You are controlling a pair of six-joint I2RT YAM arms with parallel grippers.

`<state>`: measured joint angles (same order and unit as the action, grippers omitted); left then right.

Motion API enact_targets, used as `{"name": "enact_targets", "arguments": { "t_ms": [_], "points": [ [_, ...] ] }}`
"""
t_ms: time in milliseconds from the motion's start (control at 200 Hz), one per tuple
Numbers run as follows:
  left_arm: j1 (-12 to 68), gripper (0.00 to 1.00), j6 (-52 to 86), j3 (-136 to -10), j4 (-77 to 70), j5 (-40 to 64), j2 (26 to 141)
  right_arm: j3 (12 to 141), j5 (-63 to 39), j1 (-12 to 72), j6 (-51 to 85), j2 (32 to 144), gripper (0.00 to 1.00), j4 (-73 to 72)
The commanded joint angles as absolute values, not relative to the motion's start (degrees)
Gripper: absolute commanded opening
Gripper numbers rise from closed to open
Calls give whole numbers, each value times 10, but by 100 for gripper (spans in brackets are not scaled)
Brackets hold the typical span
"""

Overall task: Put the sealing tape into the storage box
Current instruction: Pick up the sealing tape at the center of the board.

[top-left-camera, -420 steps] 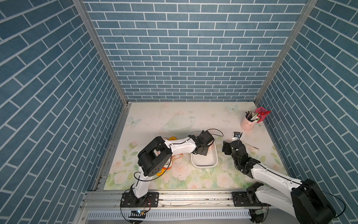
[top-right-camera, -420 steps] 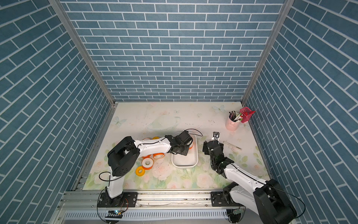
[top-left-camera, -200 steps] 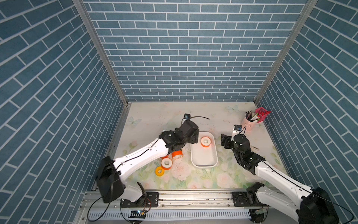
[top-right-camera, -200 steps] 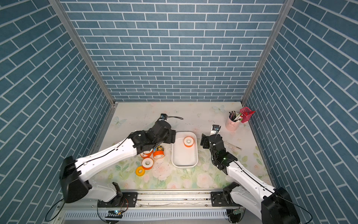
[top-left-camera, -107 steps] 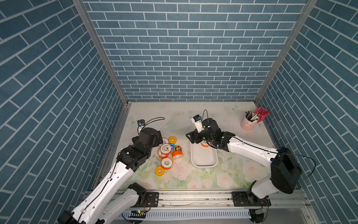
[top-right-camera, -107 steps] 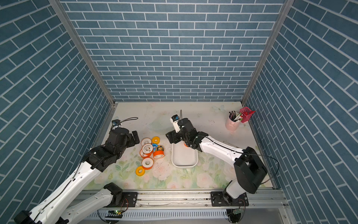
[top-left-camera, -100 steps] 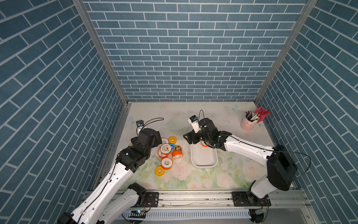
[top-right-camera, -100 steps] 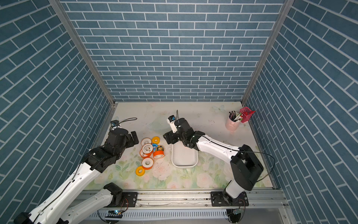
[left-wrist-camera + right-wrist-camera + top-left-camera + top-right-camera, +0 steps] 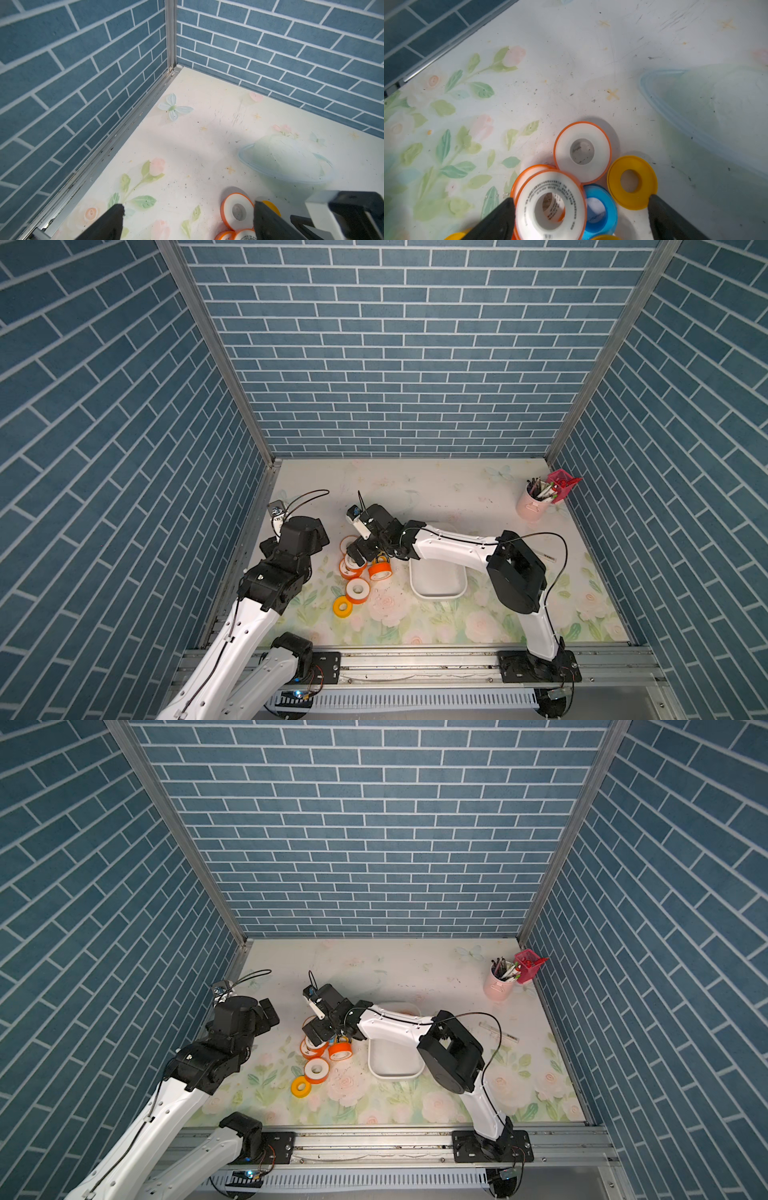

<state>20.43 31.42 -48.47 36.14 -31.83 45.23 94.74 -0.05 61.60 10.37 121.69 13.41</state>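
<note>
While left gripper (image 9: 188, 204) and right gripper (image 9: 580, 200) gape empty, the orange-rimmed sealing tape roll (image 9: 550, 181) looks light, stiff, slick; pinch across its rim.

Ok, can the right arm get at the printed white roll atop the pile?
Probably yes: the right end effector is open over the printed roll, with nothing on top of it. The blue roll also sits between its fingers and may get caught too.
</note>
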Motion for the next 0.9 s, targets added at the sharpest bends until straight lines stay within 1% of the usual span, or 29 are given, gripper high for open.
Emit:
{"name": "enact_targets", "arguments": {
  "t_ms": [0, 150, 485, 895],
  "points": [
    [196, 100, 306, -479, 356, -315, 449, 990, 29, 626, 81, 1243, 100, 180],
    [192, 100, 305, -478, 355, -312, 450, 1023, 37, 639, 76, 1282, 100, 200],
    [192, 100, 300, -476, 351, -297, 457, 1044, 50, 657, 76, 1310, 100, 219],
    [191, 100, 299, -475, 351, -296, 461, 1043, 59, 665, 78, 1307, 96, 223]
  ]
}}
